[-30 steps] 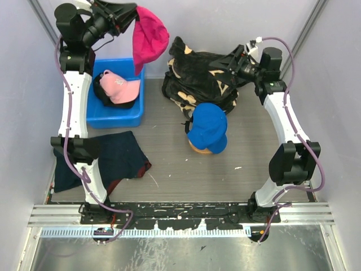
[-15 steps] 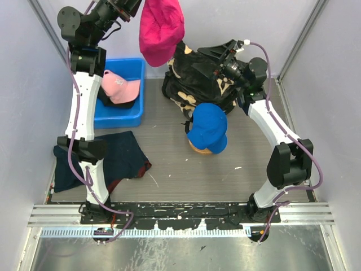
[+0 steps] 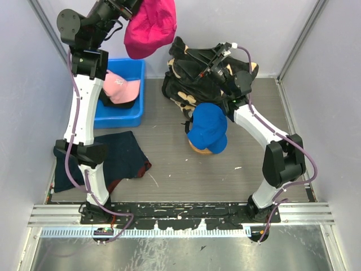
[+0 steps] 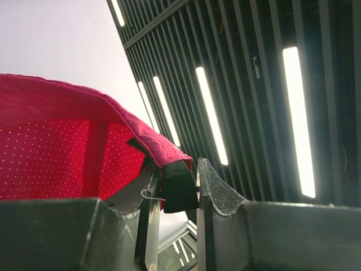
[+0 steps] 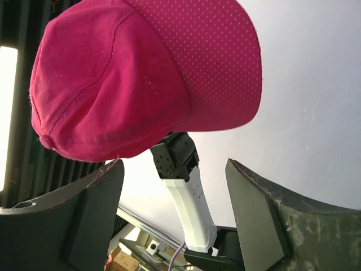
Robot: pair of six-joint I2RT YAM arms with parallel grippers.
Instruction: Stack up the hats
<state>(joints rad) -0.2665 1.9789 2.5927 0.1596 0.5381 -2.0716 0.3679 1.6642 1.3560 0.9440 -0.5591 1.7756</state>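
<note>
My left gripper (image 3: 128,10) is raised high at the back, shut on the rear strap of the magenta hat (image 3: 149,25), which hangs in the air. In the left wrist view the jaws (image 4: 177,176) pinch the black strap below the hat's red-pink lining (image 4: 56,152). My right gripper (image 3: 190,53) points up toward it from above the plush bundle; it stands open (image 5: 172,169) and empty, with the magenta hat (image 5: 141,73) above and apart from its fingers. The blue hat (image 3: 208,127) sits on a tan form mid-table. The light pink hat (image 3: 119,86) lies on a black hat (image 3: 103,97) in the bin.
A blue bin (image 3: 121,116) stands at the back left. A big black plush bundle with tan marks (image 3: 186,84) fills the back centre under the right arm. A dark navy cloth (image 3: 115,158) lies flat at the front left. Grey walls close both sides.
The left arm has lifted the magenta hat higher, swinging it right and then back left. The right arm has reached left over the bundle, tilted upward, its jaws narrowing slightly.
</note>
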